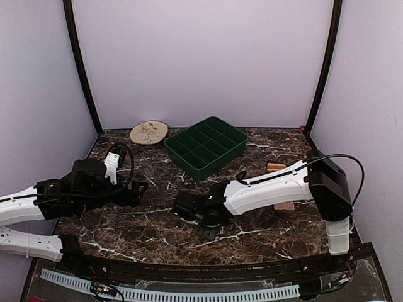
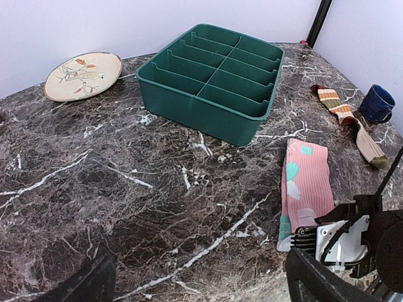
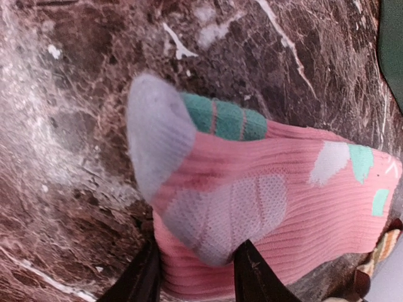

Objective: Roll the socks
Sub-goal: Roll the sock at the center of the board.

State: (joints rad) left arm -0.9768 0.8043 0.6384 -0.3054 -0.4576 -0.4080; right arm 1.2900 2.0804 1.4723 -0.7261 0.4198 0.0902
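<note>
The pink sock [image 3: 296,207] with mint and white patches lies flat on the marble table; its grey toe [image 3: 157,126] is at one end. My right gripper [image 3: 195,277] is closing on the pink sock's toe end, a black finger on each side. In the left wrist view the pink sock [image 2: 306,179] lies right of centre, with the right gripper [image 2: 340,242] at its near end. The tan sock [image 2: 346,119] with a striped cuff lies farther right. My left gripper [image 2: 201,289] is open and empty over bare marble, left of the pink sock. In the top view the right arm hides the pink sock.
A green divided tray [image 2: 214,75] stands at the back centre, with a round patterned plate [image 2: 82,75] to its left. A blue mug [image 2: 378,102] sits beside the tan sock. In the top view the right [image 1: 189,211] gripper is near the table's middle, and the left one is over its left side.
</note>
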